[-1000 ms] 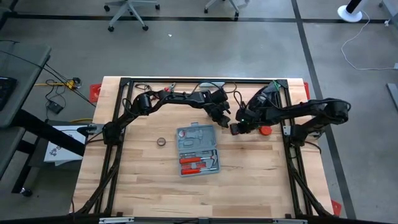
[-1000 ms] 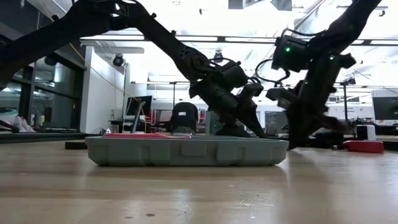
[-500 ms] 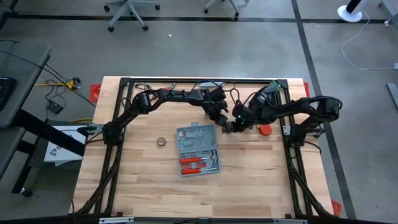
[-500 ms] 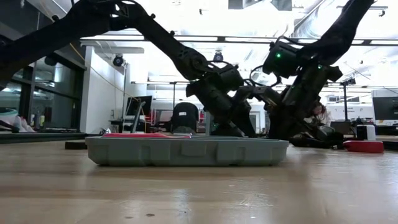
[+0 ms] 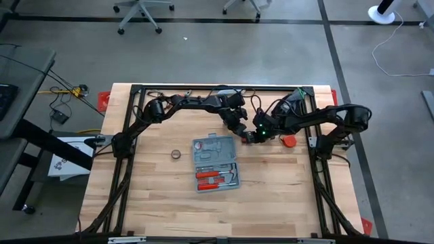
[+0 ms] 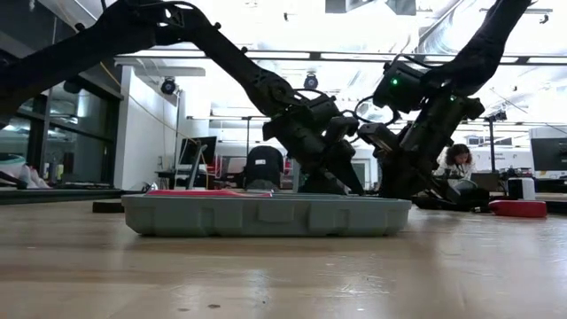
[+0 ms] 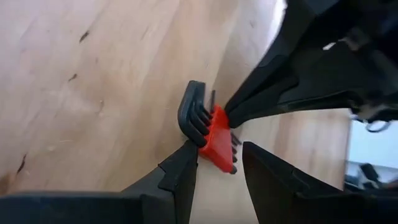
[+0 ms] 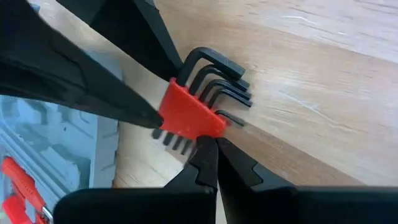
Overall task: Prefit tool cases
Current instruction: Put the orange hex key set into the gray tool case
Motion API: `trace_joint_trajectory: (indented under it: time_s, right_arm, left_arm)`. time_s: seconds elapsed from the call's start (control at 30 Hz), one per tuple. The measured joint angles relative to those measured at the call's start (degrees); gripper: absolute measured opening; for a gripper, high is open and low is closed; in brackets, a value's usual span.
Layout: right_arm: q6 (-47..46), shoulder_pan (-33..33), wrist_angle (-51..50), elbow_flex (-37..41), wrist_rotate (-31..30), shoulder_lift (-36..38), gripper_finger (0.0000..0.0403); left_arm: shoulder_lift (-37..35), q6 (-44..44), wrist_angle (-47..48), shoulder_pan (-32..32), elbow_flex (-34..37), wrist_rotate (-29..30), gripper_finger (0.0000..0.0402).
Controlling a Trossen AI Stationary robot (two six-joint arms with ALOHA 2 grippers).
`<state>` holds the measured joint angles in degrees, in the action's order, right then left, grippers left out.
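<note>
Pale wooden surface (image 5: 271,196) inside a black frame, grey floor and office chairs beyond; a seated person shows far right in the low view.

Tool case (image 5: 215,163) lies open at centre frame in the high view, grey moulded inside up, red-handled tools (image 5: 210,177) in its lower half. A small ring (image 5: 176,154) sits just left of it; a red disc (image 5: 289,141) lies to the right.

Both arms reach inward from the left and right sides and meet just off the case's upper-right corner, wrists bent down to the wood. Between them — a hex key set (image 8: 200,106), black L-keys in a red holder.

Left gripper (image 7: 217,158) straddles the red holder, jaws apart, one finger touching its edge; a firm clamp can't be confirmed. Right gripper (image 8: 211,155) has its jaws together, tips pressed against the holder's side. Likely reason: the closed tips steady or nudge the set so the left jaws can get round it — a two-arm pick-up before seating it in a case slot.
</note>
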<state>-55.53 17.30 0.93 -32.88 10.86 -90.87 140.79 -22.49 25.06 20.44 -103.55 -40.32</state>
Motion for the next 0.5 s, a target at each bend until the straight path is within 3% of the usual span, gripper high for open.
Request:
trace_joint_trajectory:
  time_s: [0.5]
  right_arm:
    - [3.0, 3.4, -2.3, 0.0, 4.9, 0.4, 0.0000]
  left_arm:
    - [0.0, 0.7, -1.4, -0.3, 0.0, 1.6, 0.0122]
